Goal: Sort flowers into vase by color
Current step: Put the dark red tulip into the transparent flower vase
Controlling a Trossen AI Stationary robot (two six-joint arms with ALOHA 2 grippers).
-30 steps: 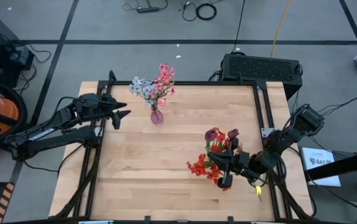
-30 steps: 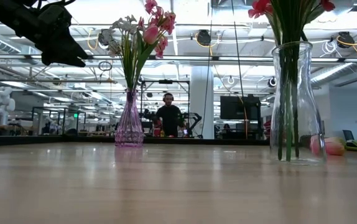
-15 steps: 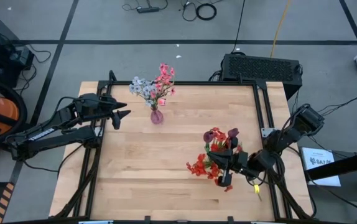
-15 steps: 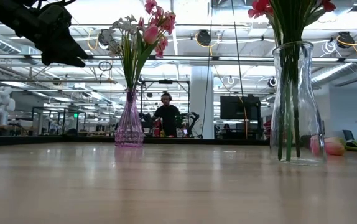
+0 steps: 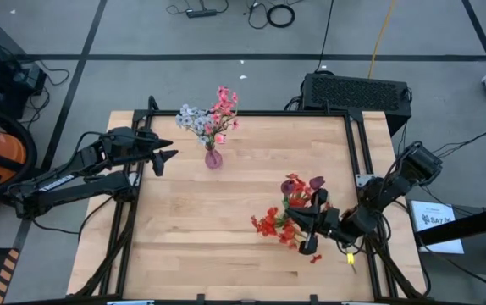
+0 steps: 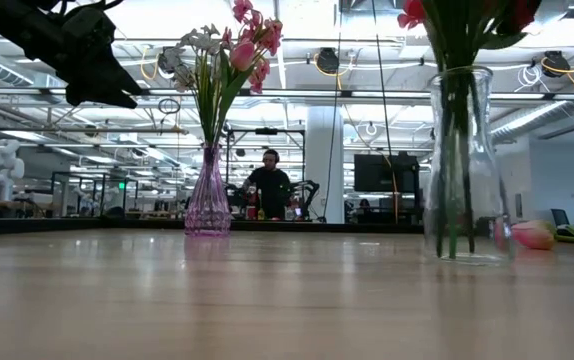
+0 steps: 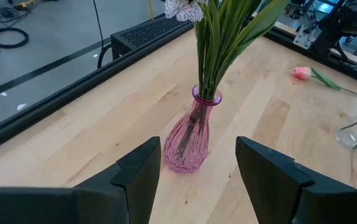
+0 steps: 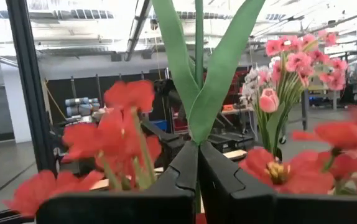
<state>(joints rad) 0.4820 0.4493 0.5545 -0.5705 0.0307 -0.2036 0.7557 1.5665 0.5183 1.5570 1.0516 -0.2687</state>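
Note:
A pink vase (image 5: 213, 158) stands at the table's far middle and holds pink and pale white flowers (image 5: 209, 117). My left gripper (image 5: 168, 157) hangs open just left of it, above the table; in its wrist view (image 7: 198, 148) the vase (image 7: 190, 137) stands beyond the fingers. A clear vase (image 6: 464, 170) at the right holds red flowers (image 5: 270, 227) and maroon tulips (image 5: 302, 182). My right gripper (image 5: 302, 230) is shut on a green leafy stalk among these flowers. A pink bud (image 6: 534, 235) lies on the table at the right. My right gripper pinches a green stalk with two long leaves (image 8: 198, 134) between its two shut fingers (image 8: 181, 165). The stalk and leaves rise straight out of the fingertips. The stalk's head and lower end lie outside the wrist view. The flowers hide whether it reaches into the clear vase.
A black box (image 5: 357, 91) sits beyond the far right corner. A small yellow tag hangs from my right arm near the table's right edge. Bare wood (image 5: 192, 237) spreads between the two vases and along the near left. A person (image 6: 270, 185) stands far behind the table.
My right gripper has sunk a little with the stalk. The clear vase has slid slightly toward the table's left edge, and the red flower heads have shifted the same way.

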